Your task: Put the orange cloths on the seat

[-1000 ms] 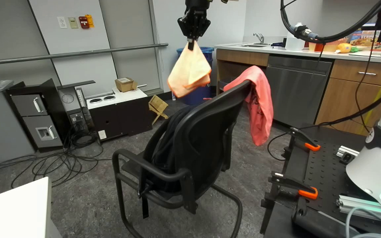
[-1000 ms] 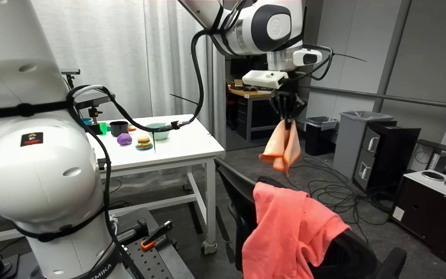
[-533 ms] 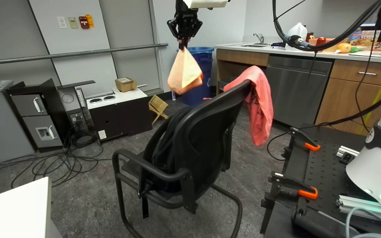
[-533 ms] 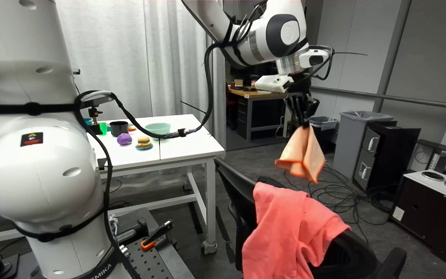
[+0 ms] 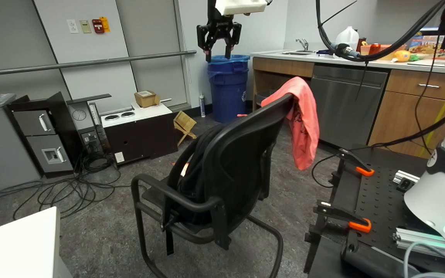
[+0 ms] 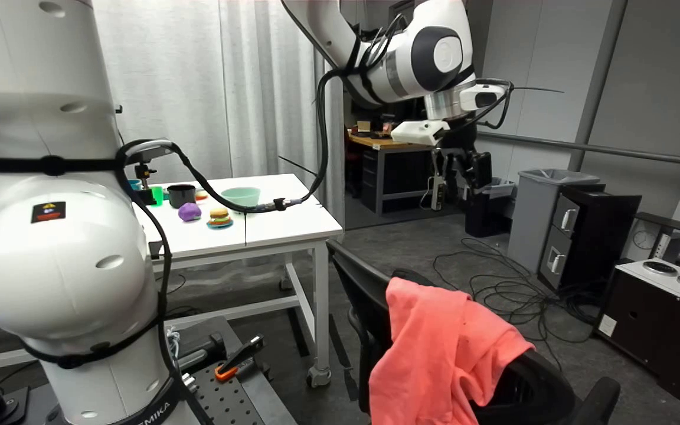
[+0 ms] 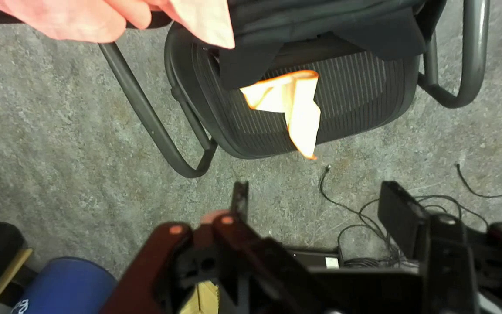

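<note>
Grey speckled floor (image 7: pixel 68 131) lies under everything I'm working over, and nearest to my wrist camera is the claw (image 7: pixel 316 199), spread wide with nothing between its jaws. Next comes the pink cloth (image 6: pixel 443 354), draped in loose folds over the top of the backrest (image 5: pixel 245 154) of the black chair (image 5: pixel 222 181). A black bag (image 5: pixel 193 185) leans against that backrest and crowds the rear of the seat (image 7: pixel 360 96). Farther down, on the bare ribbed front part, lies the yellow-orange cloth (image 7: pixel 299 104), crumpled, one corner reaching past the front edge; only a sliver of that cloth (image 5: pixel 184 170) shows past the bag in an exterior view. I read its placing as done, so the step in hand should be the second cloth, with about half the job left. That calls for bringing the claw over the backrest, straddling a raised fold of the pink cloth, closing on fabric rather than the chair's rim, and lifting high enough to free the long hanging end. I'd then lower it onto the bare ribbing, well back from the edge, since something so limp could slide off or drag its neighbour along. Farthest away, the blue bin (image 5: pixel 228 92) and the steel dishwasher (image 5: pixel 344 112) look well out of my path.
</note>
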`<state>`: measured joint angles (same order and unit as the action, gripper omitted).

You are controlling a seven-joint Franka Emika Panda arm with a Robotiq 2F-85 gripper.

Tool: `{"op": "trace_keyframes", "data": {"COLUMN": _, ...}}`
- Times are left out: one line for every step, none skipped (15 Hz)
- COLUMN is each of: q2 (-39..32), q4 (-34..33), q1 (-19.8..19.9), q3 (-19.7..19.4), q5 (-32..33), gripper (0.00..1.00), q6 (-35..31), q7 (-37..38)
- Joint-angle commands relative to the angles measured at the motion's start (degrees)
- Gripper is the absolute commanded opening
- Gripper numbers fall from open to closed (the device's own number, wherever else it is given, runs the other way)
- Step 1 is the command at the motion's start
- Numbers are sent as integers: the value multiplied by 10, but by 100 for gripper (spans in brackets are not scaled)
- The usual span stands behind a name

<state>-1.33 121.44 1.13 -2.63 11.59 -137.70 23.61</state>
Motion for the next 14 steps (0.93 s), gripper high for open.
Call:
{"op": "trace_keyframes", "data": {"q2": 37, "q4": 5, "q1": 6, "q3": -1, "q5": -27, "gripper": 100, "q6": 93, "q7": -70}}
{"op": "trace_keyframes", "data": {"q2": 46, "q4": 6, "q1": 7, "q3": -2, "q5": -26, "gripper": 100, "q6": 124, "q7": -89}}
{"op": "trace_keyframes", "data": {"q2": 56, "q4": 8, "q1": 9, "q3": -3, "q5": -24, "gripper": 100, "q6": 155, "q7": -110}}
{"op": "trace_keyframes", "data": {"q2": 67, "q4": 10, "q1": 11, "q3": -5, "q5": -19, "gripper": 100, "q6": 187, "q7": -130}}
{"op": "trace_keyframes", "data": {"q2": 75, "q4": 12, "q1": 14, "q3": -6, "q5": -12, "gripper": 100, "q6": 212, "q7": -147}}
{"op": "trace_keyframes", "data": {"q2": 82, "q4": 15, "q1": 18, "q3": -9, "q5": -5, "gripper": 100, "q6": 227, "q7": -162}}
{"op": "trace_keyframes", "data": {"q2": 88, "q4": 18, "q1": 22, "q3": -11, "q5": -4, "gripper": 100, "q6": 239, "q7": -180}}
{"op": "trace_keyframes", "data": {"q2": 93, "q4": 24, "q1": 26, "q3": -14, "q5": 3, "gripper": 100, "q6": 244, "q7": -194}}
{"op": "trace_keyframes", "data": {"q2": 96, "q4": 28, "q1": 30, "q3": -19, "q5": 1, "gripper": 100, "q6": 253, "q7": -215}}
{"op": "trace_keyframes", "data": {"q2": 99, "q4": 32, "q1": 34, "q3": -23, "q5": 2, "gripper": 100, "q6": 258, "q7": -230}}
{"op": "trace_keyframes", "data": {"q2": 100, "q4": 37, "q1": 38, "q3": -28, "q5": 2, "gripper": 100, "q6": 261, "q7": -245}}
{"op": "trace_keyframes", "data": {"q2": 101, "q4": 43, "q1": 43, "q3": -34, "q5": 1, "gripper": 100, "q6": 262, "q7": -262}}
{"op": "trace_keyframes", "data": {"q2": 100, "q4": 49, "q1": 47, "q3": -40, "q5": -1, "gripper": 100, "q6": 261, "q7": -279}}
{"op": "trace_keyframes", "data": {"q2": 100, "q4": 55, "q1": 51, "q3": -45, "q5": 0, "gripper": 100, "q6": 258, "q7": -292}}
